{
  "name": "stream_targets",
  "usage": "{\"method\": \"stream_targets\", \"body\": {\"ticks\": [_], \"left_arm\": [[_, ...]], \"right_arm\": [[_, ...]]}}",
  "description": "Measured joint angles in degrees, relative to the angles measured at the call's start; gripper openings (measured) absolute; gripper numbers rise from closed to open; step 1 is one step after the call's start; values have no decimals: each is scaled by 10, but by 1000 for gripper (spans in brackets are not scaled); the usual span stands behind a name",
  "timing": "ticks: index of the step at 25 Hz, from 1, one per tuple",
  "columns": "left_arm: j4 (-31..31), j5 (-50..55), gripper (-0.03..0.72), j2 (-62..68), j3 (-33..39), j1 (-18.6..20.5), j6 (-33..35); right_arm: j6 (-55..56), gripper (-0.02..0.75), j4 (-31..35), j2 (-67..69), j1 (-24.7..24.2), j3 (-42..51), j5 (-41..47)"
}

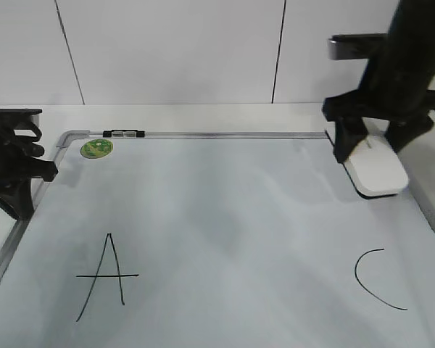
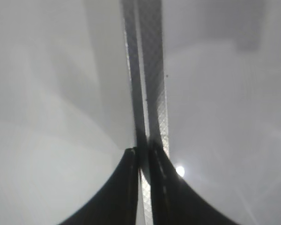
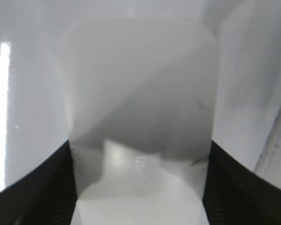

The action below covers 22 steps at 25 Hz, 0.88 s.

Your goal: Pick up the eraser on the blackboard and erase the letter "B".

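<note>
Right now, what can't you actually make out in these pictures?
- Eraser lettering: blurred in the right wrist view, too small in the exterior view.
- Whether the right hand already grips it: fingers straddle it, contact unclear.
- Left hand: cut off by the exterior view's edge.
- No B between the A and C.

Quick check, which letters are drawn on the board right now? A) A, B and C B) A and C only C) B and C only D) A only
B: on the board only the A at left and the C at right show; the middle is bare, and the right gripper straddles the eraser.
</note>
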Motion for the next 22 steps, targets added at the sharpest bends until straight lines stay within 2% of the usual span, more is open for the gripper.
{"method": "stream_targets", "body": {"ticks": [4,10,14,22], "left_arm": [[0,0,25,0,0,0,0],[0,0,25,0,0,0,0],[-2,1,25,0,0,0,0],[-4,1,25,0,0,0,0]], "right_arm": [[1,552,-2,-28,-49,72,0],[-11,552,-2,-31,-99,101,-1],[-18,552,-1,-29,-118,101,-10],[-41,552,18,12,-122,101,-31]]}}
